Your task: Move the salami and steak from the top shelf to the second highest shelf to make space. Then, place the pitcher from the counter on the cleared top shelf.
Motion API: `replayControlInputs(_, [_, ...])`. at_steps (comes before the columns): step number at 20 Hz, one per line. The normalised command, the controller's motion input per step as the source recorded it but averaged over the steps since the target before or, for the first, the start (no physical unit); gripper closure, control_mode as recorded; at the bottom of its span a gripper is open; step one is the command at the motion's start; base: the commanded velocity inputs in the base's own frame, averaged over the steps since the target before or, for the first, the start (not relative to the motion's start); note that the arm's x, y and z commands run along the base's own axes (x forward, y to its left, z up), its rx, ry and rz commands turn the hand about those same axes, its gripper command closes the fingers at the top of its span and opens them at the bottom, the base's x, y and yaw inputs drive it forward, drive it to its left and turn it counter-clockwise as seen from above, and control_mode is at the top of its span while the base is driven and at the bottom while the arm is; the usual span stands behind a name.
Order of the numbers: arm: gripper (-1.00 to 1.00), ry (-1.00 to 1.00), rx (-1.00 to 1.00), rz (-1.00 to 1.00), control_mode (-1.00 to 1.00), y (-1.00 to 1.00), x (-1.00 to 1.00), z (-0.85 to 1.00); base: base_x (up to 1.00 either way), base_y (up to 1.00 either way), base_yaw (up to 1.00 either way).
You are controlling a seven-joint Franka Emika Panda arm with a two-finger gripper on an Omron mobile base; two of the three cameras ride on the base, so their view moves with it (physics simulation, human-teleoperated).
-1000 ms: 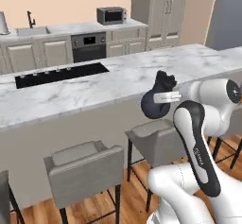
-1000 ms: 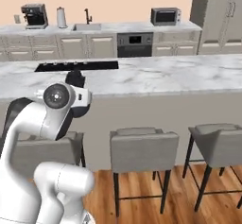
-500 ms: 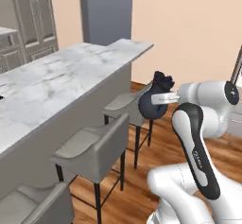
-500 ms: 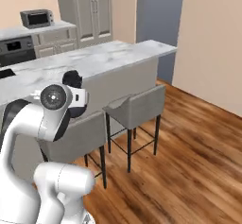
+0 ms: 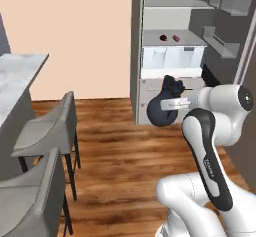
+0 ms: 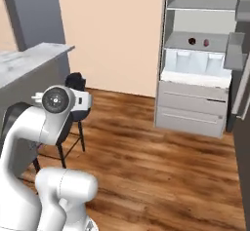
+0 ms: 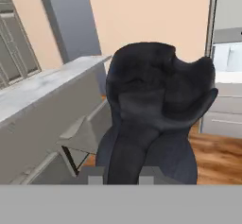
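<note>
Left base view is showing the tall grey open fridge [image 5: 170,46] standing in the upper right of the frame, its wide flat grey top shelf [image 5: 175,3] lying bare near the top edge. Just below it, the second highest shelf [image 5: 172,40], a grey panel above translucent bluish drawer fronts, is carrying both meats: the small dark reddish-brown steak chunk [image 5: 163,37] is sitting left of the small pinkish-red salami log [image 5: 176,38], the two near each other but apart. At the left edge, the long white marble counter [image 5: 17,76] is jutting into the frame above two grey bar stools [image 5: 47,131]. Centre frame, the white arm's two-finger gripper [image 5: 176,102] is clamping the dark navy bulbous pitcher [image 5: 162,108] by its handle, holding it in mid-air over the brown wooden floor [image 5: 110,151], lower than the fridge shelves.
</note>
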Motion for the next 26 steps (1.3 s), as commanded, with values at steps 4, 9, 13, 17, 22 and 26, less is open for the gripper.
replayControlInputs(4, [1.0, 0.0, 0.0, 0.0, 1.0, 0.0, 0.0, 0.0, 0.54, -0.3, -0.67])
replayControlInputs(9, [1.0, 0.0, 0.0, 0.0, 1.0, 0.0, 0.0, 0.0, 0.94, -0.24, -0.41])
replayControlInputs(13, [1.0, 0.0, 0.0, 0.0, 1.0, 0.0, 0.0, 0.0, 1.0, -0.39, -0.05])
replayControlInputs(17, [1.0, 0.0, 0.0, 0.0, 1.0, 0.0, 0.0, 0.0, 1.0, -0.21, 0.03])
replayControlInputs(22, [1.0, 0.0, 0.0, 0.0, 1.0, 0.0, 0.0, 0.0, 1.0, -0.16, 0.13])
replayControlInputs(26, [1.0, 0.0, 0.0, 0.0, 1.0, 0.0, 0.0, 0.0, 1.0, -0.17, 0.13])
